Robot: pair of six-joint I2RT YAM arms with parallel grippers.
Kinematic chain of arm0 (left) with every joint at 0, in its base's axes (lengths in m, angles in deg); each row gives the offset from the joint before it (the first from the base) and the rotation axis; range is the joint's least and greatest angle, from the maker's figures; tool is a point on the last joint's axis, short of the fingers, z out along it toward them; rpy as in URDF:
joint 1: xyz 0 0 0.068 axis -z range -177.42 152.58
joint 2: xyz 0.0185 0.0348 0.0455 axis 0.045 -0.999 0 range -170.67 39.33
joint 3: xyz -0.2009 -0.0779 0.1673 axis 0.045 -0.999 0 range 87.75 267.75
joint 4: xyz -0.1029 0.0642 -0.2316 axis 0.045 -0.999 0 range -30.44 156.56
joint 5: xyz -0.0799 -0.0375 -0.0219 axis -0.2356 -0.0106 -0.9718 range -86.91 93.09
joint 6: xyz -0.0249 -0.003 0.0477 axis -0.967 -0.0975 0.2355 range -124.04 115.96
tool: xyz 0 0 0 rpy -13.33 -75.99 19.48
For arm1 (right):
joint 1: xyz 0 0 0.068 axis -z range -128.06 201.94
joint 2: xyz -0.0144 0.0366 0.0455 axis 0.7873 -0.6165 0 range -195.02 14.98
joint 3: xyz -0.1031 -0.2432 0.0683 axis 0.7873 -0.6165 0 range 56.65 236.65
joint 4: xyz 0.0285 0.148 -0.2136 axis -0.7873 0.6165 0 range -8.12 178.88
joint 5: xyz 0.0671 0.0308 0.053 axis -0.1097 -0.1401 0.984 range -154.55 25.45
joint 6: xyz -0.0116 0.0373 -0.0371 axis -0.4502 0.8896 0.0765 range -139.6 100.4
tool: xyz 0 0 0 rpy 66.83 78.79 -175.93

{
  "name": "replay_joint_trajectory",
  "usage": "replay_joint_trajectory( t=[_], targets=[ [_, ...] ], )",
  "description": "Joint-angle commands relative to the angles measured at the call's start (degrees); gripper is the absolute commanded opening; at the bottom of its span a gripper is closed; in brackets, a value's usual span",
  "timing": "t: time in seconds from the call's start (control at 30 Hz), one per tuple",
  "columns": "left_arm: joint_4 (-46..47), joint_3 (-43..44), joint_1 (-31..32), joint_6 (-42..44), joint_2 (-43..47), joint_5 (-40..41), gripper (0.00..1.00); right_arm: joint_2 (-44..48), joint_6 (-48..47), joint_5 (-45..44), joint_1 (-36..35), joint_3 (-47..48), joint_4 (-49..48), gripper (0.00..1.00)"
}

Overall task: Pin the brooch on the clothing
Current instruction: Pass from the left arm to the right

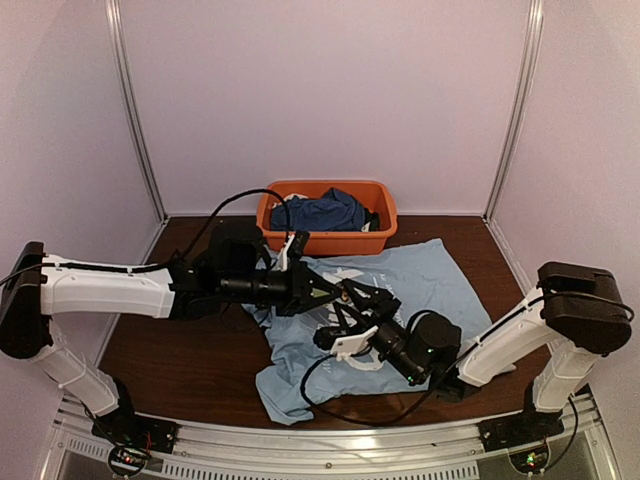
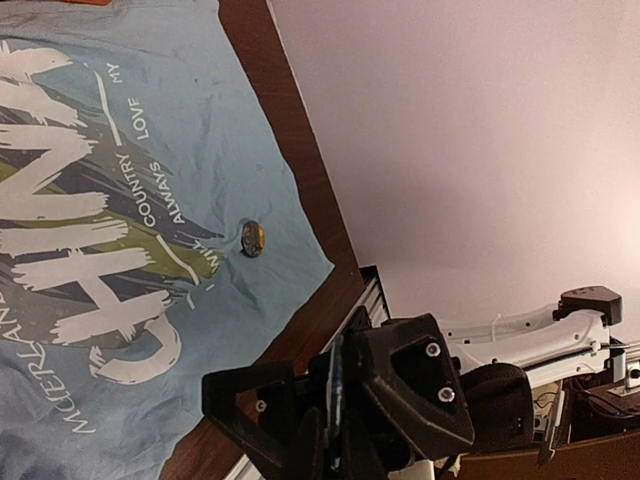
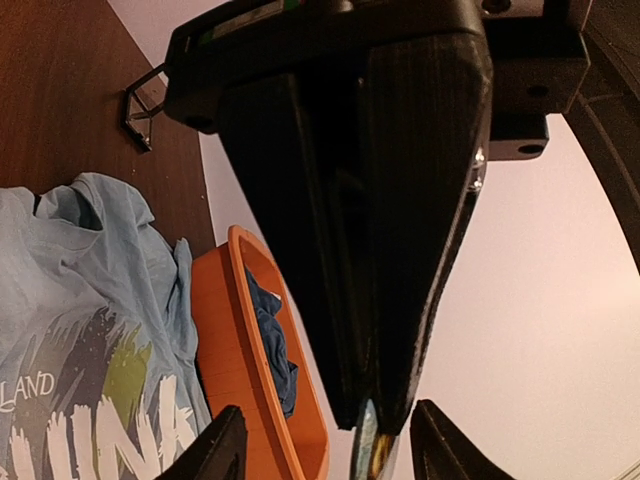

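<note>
Brown bare wood of the table (image 1: 170, 350) gave you the most open room at the left, under the left arm. There was a narrower strip at the far right and another between the shirt's near edge and the metal rail (image 1: 330, 440). The light blue shirt (image 1: 440, 275) lay rumpled across the middle, print upward, its far edge just beside the orange basket (image 1: 330, 186), which held a dark blue garment (image 1: 325, 212). Pale lilac walls (image 1: 330, 90) closed the table in on three sides. The brooch (image 2: 253, 238) lay on the shirt, just past the small lettering at the end of the print and near the shirt's edge on the rail side, apart from both arms. It was round, so it had no long axis, and you could not tell which way its pin faced. Your left gripper (image 1: 330, 293) reached rightward over the shirt with its fingers pressed together; a thin dull sliver (image 3: 373, 452) at their tip was too small to name. Your right gripper (image 3: 330, 425) met it head-on, fingers spread apart on either side of that tip.
</note>
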Motion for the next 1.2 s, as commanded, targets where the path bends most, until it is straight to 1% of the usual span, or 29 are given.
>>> replay_joint_trajectory(
  t=[0.0, 0.07, 0.1, 0.23, 0.27, 0.3, 0.33, 0.4, 0.47, 0.5, 0.53, 0.6, 0.67, 0.73, 0.87, 0.93, 0.97, 1.03, 1.07, 1.1, 1.17],
  targets=[
    [3.9, -0.9, 0.4, -0.8, -0.4, -1.2, 0.00, 0.0, -0.2, -1.9, -0.7, 1.2, -10.6, 0.16],
    [4.4, -1.0, 0.5, -1.0, -0.4, -1.4, 0.00, 0.0, -0.3, -2.3, -0.7, 1.2, -11.0, 0.04],
    [4.5, -1.0, 0.5, -1.2, -0.4, -1.5, 0.00, -0.1, -0.3, -2.7, -0.7, 1.3, -11.3, 0.01],
    [5.0, -1.3, 0.5, -1.3, 0.1, -1.4, 0.00, -0.3, -0.4, -3.9, -1.0, 1.3, -12.3, 0.00],
    [5.0, -1.4, 0.5, -1.4, 0.2, -1.2, 0.00, -0.4, -0.2, -4.6, -1.0, 1.3, -13.5, 0.05],
    [5.0, -1.4, 0.5, -1.3, 0.4, -1.2, 0.00, -0.8, 0.0, -5.6, -1.0, 1.4, -14.8, 0.20],
    [4.7, -1.4, 0.5, -1.3, 0.6, -1.0, 0.00, -1.0, 0.2, -6.3, -1.1, 1.4, -16.0, 0.37],
    [4.1, -1.4, 0.5, -1.0, 0.9, -0.7, 0.00, -0.8, 0.3, -7.0, -1.1, 1.1, -16.6, 0.53],
    [3.7, -1.4, 0.5, -1.1, 1.4, -0.2, 0.00, -0.3, 0.5, -6.8, -1.2, 0.6, -16.0, 0.74],
    [3.7, -1.4, 0.5, -1.0, 1.5, 0.0, 0.00, -0.2, 0.5, -6.8, -1.4, 0.5, -15.9, 0.76],
    [3.7, -1.3, 0.5, -0.9, 1.6, 0.0, 0.00, -0.1, 0.4, -6.8, -1.5, 0.4, -15.7, 0.76],
    [3.5, -0.8, 0.5, -0.8, 1.6, -0.1, 0.00, 0.0, 0.5, -6.7, -1.6, 0.3, -15.4, 0.68],
    [3.3, -0.4, 0.5, -0.7, 1.4, -0.1, 0.00, -0.1, 0.4, -6.7, -1.7, 0.4, -15.3, 0.57],
    [3.2, -0.3, 0.4, -0.8, 1.4, 0.0, 0.00, -0.1, 0.1, -6.6, -2.0, 0.5, -15.4, 0.42],
    [3.2, -0.3, 0.5, -0.9, 1.4, 0.0, 0.00, 0.0, -0.2, -6.5, -2.2, 0.5, -15.4, 0.28],
    [3.2, -0.4, 0.5, -1.0, 1.5, 0.2, 0.00, 0.1, -0.3, -6.6, -2.3, 0.4, -15.5, 0.20],
    [3.2, -0.5, 0.5, -1.0, 1.6, 0.2, 0.00, 0.1, -0.4, -6.6, -2.4, 0.4, -15.4, 0.14],
    [3.3, -0.7, 0.4, -1.0, 1.7, 0.3, 0.00, 0.3, -0.5, -6.5, -2.6, 0.4, -15.2, 0.00],
    [3.4, -0.7, 0.5, -1.0, 1.8, 0.3, 0.00, 0.3, -0.5, -6.7, -2.6, 0.4, -15.1, 0.00],
    [3.7, -0.8, 0.5, -1.0, 1.8, 0.4, 0.03, 0.4, -0.4, -6.6, -2.7, 0.3, -14.9, 0.00],
    [3.8, -0.9, 0.5, -0.9, 2.2, 0.6, 0.15, 0.9, 0.1, -6.9, -2.8, 0.0, -14.4, 0.00]
  ],
)
